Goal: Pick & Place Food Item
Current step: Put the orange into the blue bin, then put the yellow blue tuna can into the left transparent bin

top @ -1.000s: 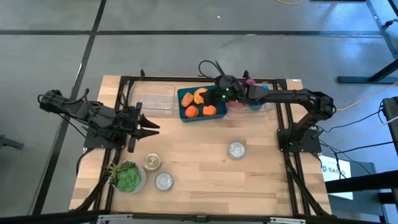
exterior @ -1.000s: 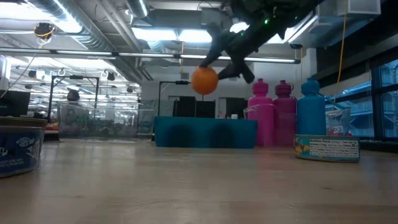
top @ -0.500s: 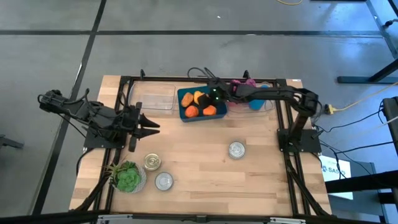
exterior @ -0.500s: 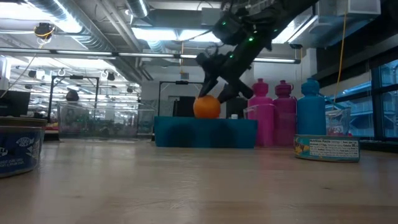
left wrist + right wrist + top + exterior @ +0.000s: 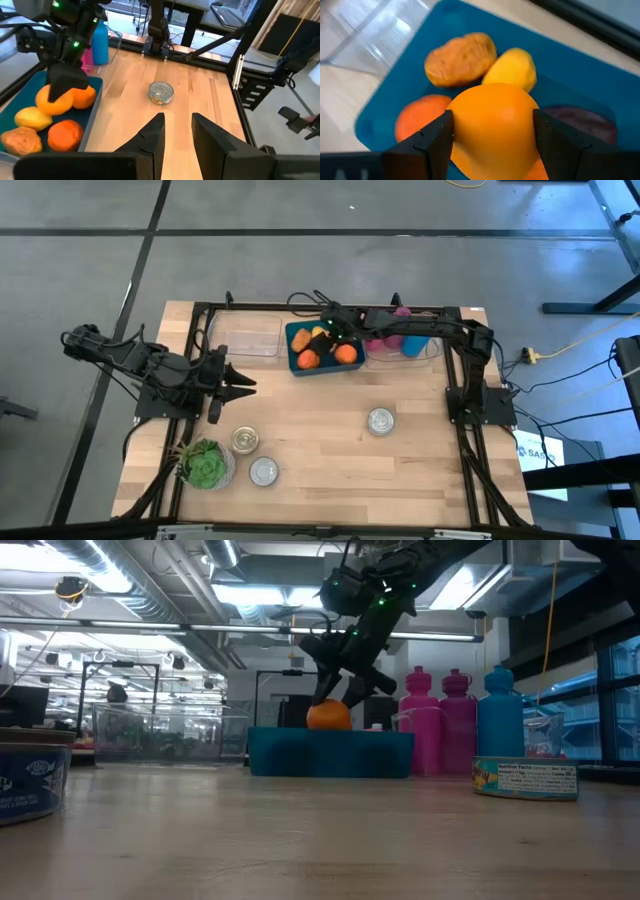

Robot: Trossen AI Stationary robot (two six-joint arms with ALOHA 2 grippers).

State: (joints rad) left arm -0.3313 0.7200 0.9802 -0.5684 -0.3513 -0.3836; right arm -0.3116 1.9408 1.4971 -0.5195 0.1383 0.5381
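On your left, the left gripper [image 5: 243,383] waits over the table's left side with its fingers a little apart and nothing between them; a plant [image 5: 205,463] and two tins sit in front of it. Moving right, the blue tray [image 5: 295,362] lies at the far edge, and the right gripper [image 5: 342,692] is low over it, closed on the orange [image 5: 492,125]. The fruit sits squarely between the two fingers, gripped on opposite sides, its underside hidden below the tray rim in the low view. You can't tell whether it touches the other food in there. Treat the orange as firm, round and smooth: it will likely roll once freed, so hold across its widest part and open only when it rests. Right of the tray stand the bottles [image 5: 456,720].
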